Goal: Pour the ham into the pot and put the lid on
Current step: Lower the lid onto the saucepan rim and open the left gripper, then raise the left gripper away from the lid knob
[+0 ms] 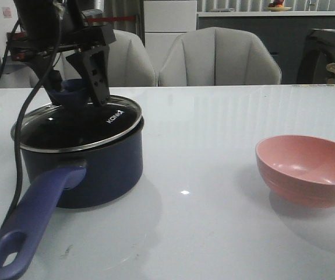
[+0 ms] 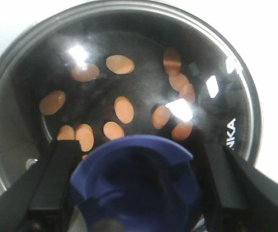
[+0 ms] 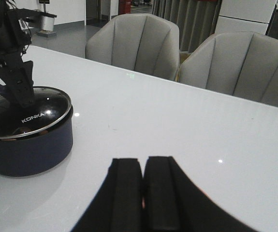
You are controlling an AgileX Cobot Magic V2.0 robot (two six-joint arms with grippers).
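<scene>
The dark navy pot (image 1: 97, 169) stands at the table's left, its purple-blue handle (image 1: 33, 216) pointing toward the near edge. The glass lid (image 1: 80, 125) marked KONKA lies on its rim. Through the glass in the left wrist view, several orange-pink ham pieces (image 2: 124, 108) lie on the black bottom. My left gripper (image 1: 77, 93) is directly over the lid, closed, with one finger pressed to each side of the blue knob (image 2: 139, 183). My right gripper (image 3: 142, 163) is shut and empty in front of the pink bowl, out of the front view.
A salmon-pink bowl (image 1: 307, 166) stands empty at the right of the white table (image 1: 202, 134). Two grey chairs (image 1: 219, 58) sit behind the far edge. The left arm's black cable (image 1: 21, 128) hangs beside the pot.
</scene>
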